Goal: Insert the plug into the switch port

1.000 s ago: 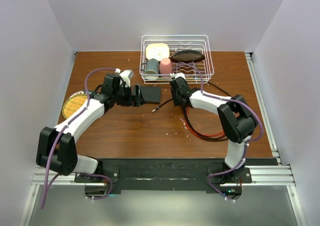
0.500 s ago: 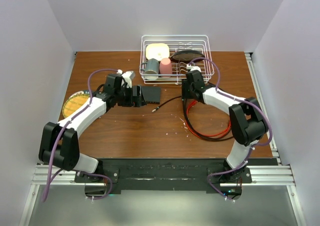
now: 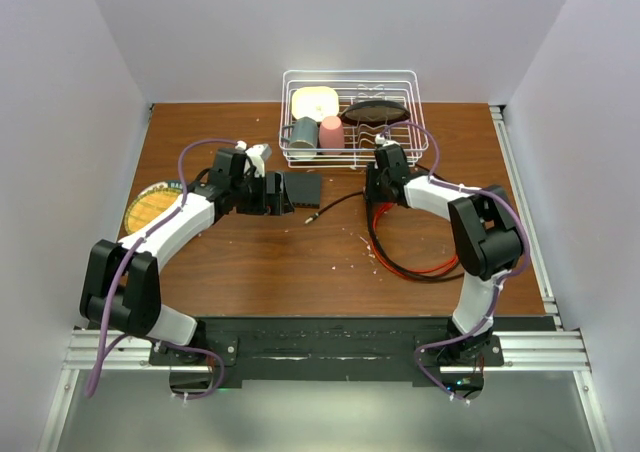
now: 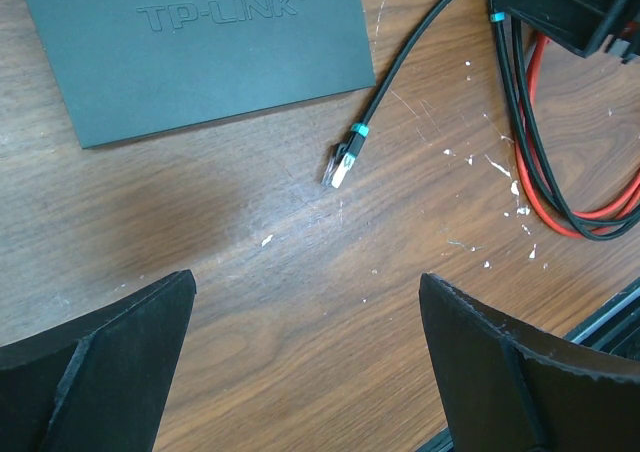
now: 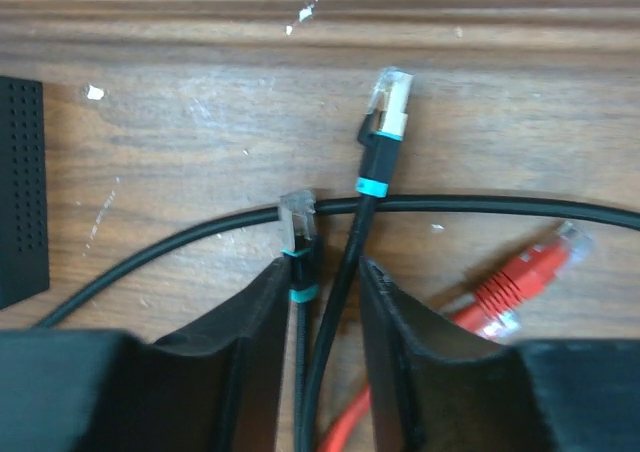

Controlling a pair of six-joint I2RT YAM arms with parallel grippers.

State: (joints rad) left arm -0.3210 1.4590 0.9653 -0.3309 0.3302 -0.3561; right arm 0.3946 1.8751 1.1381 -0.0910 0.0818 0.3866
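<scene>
Left fingers (image 4: 100, 372) are seen spread wide, with nothing held between them. The thin matte-black rectangular switch box marked TP-LINK (image 4: 200, 42) is laid flat on the surface, ahead of these fingers and off toward the finger on the wrist view's left. A black cable plug with clear tip and teal band (image 4: 338, 170) is left loose ahead of the gap between the fingers. It lies just beside the switch's near corner, not touching. Its black cable (image 4: 395, 64) is run off past the other finger.

Right fingers (image 5: 245, 352) are drawn close together, with two more black teal-banded leads caught between them. A short plug (image 5: 298, 217) sits at the fingertips and a longer plug (image 5: 388, 97) lies further ahead. Whether they are clamped or only straddled cannot be told. A red plug (image 5: 520, 277) is seen just beside one finger.

Surface: a brown wood-grain board (image 3: 300, 262), scratched and flecked with white specks (image 4: 515, 187). Red and black cable loops (image 3: 440, 269) are piled on it behind the right fingers. A white wire rack (image 3: 350, 72) is set at the far edge beyond both pairs of fingers. It is loaded with a grey mug (image 3: 303, 132), a pink cup (image 3: 331, 132), a cream dish (image 3: 315, 100) and a dark oval piece (image 3: 375, 112). A yellow round plate (image 3: 150, 207) is set well behind the left fingers.

Room: the surface is boxed in by plain white walls (image 3: 330, 22) on three sides. An aluminium rail (image 3: 520, 212) is fitted along one side.
</scene>
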